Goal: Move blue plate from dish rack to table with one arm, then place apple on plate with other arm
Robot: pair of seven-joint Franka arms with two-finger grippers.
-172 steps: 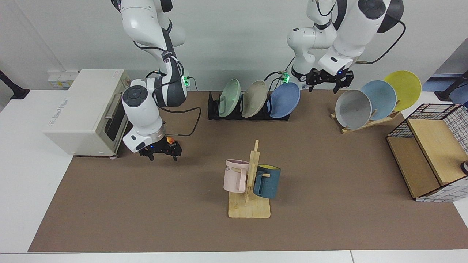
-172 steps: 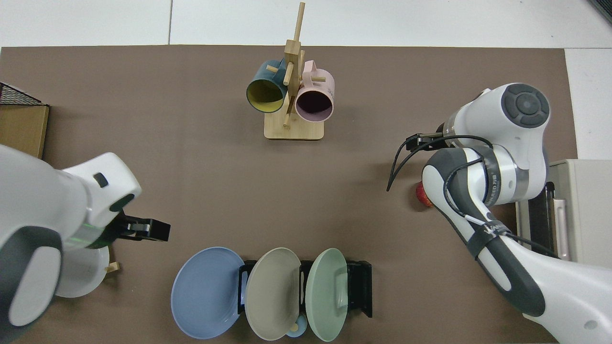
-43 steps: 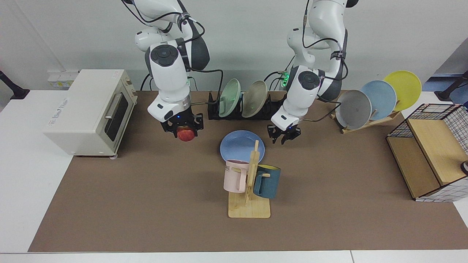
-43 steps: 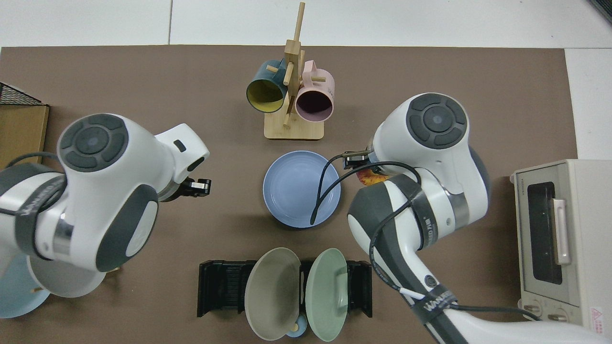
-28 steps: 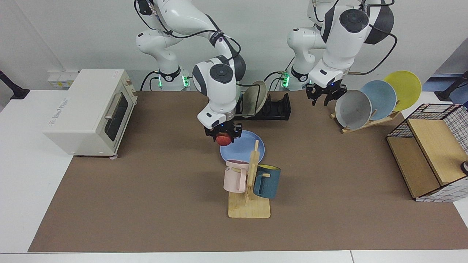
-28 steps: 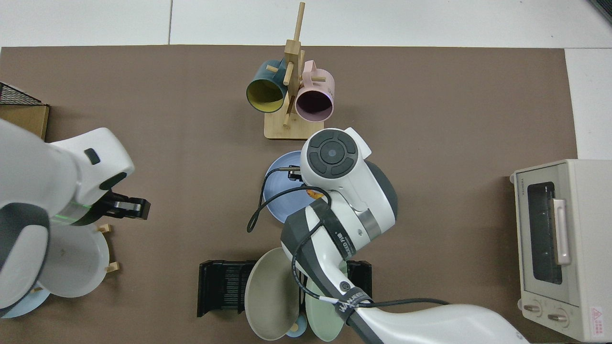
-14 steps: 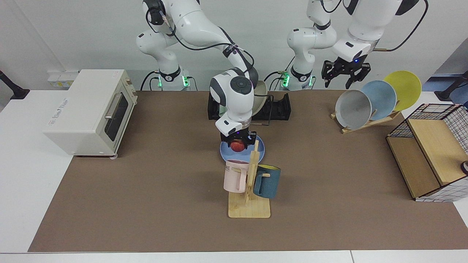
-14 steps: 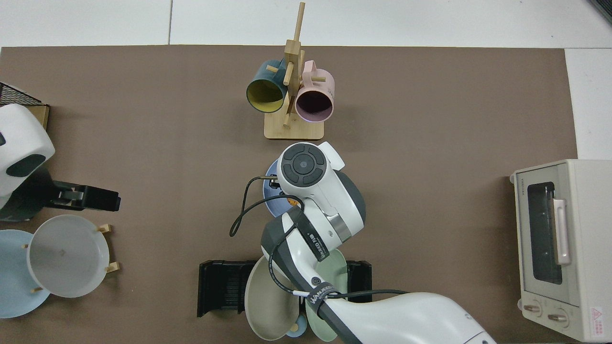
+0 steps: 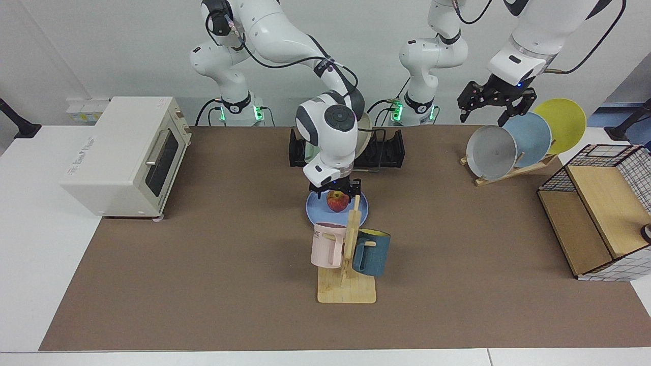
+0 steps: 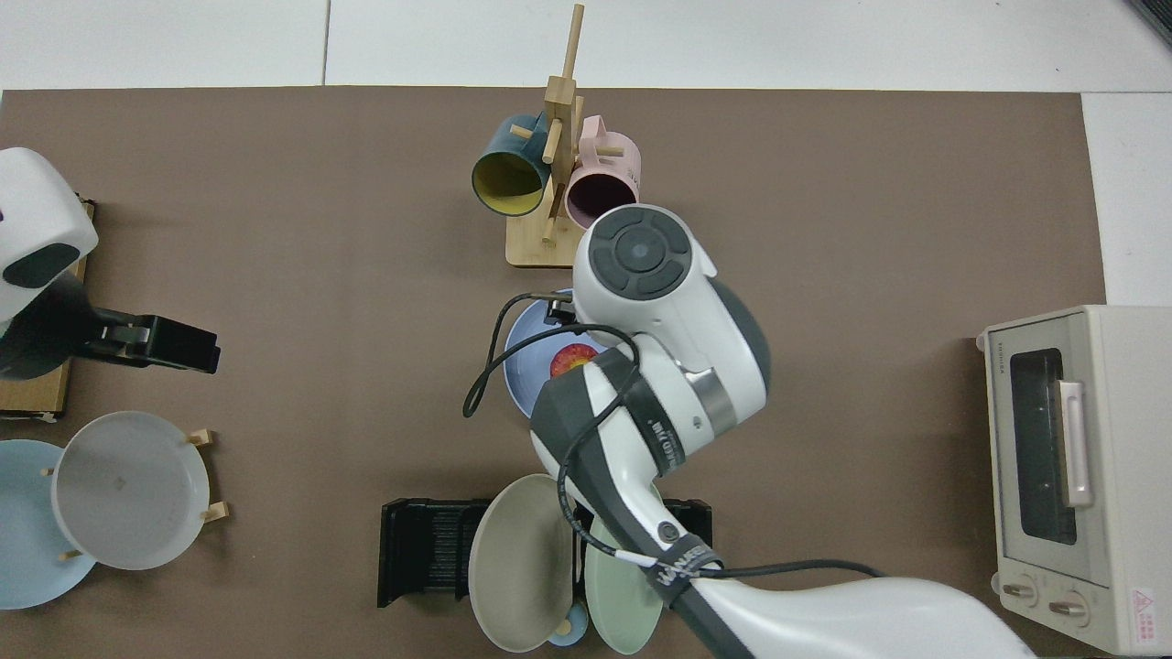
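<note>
The blue plate [image 9: 314, 209] [image 10: 529, 371] lies flat on the brown table [image 9: 203, 264], just behind the mug tree. On it rests the red and yellow apple [image 9: 335, 202] [image 10: 569, 360]. My right gripper [image 9: 335, 193] hangs open right above the apple, its fingers apart on either side and off the fruit; the top view hides it under the arm. My left gripper [image 9: 491, 105] [image 10: 174, 346] waits open, high above the wooden plate stand, holding nothing. The black dish rack [image 9: 389, 150] [image 10: 426, 549] at the back holds a beige and a green plate.
A wooden mug tree [image 9: 351, 239] with a pink and a teal mug stands right in front of the plate. The white toaster oven [image 9: 122, 152] is at the view's left. A wooden stand [image 9: 513, 170] with grey, sky-blue and yellow plates and a wire crate [image 9: 605, 203] are at the right.
My right gripper has opened, left the apple on the blue plate and risen a little. The left arm has drifted further toward the wooden plate stand.
</note>
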